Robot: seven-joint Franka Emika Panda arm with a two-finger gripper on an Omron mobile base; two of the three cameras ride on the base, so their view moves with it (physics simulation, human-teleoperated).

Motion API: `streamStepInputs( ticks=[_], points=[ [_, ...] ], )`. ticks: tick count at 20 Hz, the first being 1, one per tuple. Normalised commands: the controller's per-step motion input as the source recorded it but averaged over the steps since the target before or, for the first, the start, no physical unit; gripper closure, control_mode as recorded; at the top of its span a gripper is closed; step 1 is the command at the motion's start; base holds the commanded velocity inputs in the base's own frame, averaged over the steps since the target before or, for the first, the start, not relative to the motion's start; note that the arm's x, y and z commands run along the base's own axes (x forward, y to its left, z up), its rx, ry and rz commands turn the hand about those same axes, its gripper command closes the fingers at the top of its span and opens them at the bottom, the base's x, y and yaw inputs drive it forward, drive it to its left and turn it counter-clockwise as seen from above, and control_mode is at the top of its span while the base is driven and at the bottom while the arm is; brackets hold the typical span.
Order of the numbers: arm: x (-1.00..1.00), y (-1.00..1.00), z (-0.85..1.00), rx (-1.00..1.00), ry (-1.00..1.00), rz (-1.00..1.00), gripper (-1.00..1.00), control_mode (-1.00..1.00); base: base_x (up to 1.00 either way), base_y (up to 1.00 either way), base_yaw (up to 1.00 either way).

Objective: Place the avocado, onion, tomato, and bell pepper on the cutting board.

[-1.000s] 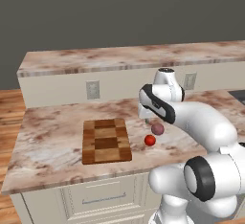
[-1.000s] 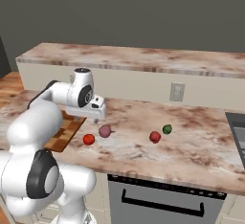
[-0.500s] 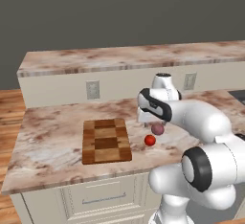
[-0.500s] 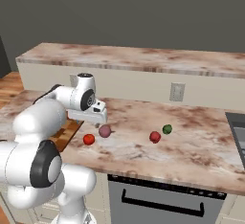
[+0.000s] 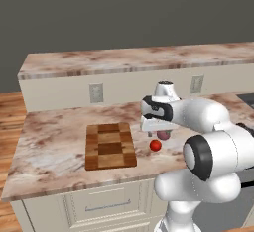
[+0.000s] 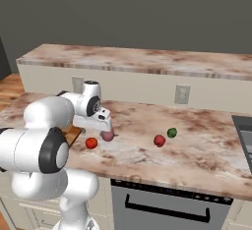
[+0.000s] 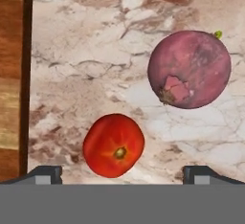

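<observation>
Cutting board (image 5: 109,145) near the counter's (image 5: 49,146) front edge with tomato (image 5: 156,145) beside it, from the right onion (image 6: 108,135) under the gripper (image 6: 103,121), bell pepper (image 6: 159,140) and avocado (image 6: 171,132) mid-counter, hand view jaws wide apart, empty, above tomato (image 7: 114,144) and onion (image 7: 189,69).

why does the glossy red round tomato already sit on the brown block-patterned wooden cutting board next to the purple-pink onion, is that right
Not quite: the glossy red round tomato lies on the marble counter, beside the purple-pink onion, off the brown block-patterned wooden cutting board. The hand view shows this.
</observation>
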Motion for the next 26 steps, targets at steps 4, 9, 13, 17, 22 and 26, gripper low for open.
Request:
streamStepInputs(
  ticks=[4,9,13,17,22,26],
  points=[
    [0.06,0.00,-0.27,0.00,0.06,0.00,-1.00,-1.00,0.00,0.00,0.00],
    [0.01,0.00,-0.24,0.00,0.05,0.00,-1.00,-1.00,0.00,0.00,0.00],
    [0.00,0.01,-0.21,0.00,0.04,0.00,-1.00,-1.00,0.00,0.00,0.00],
    [0.02,0.03,-0.21,0.00,0.05,0.00,-1.00,-1.00,0.00,0.00,0.00],
    [0.04,0.04,-0.25,0.00,0.06,0.00,-1.00,-1.00,0.00,0.00,0.00],
    [0.04,0.06,-0.26,0.00,0.06,0.00,-1.00,-1.00,0.00,0.00,0.00]
  ],
)
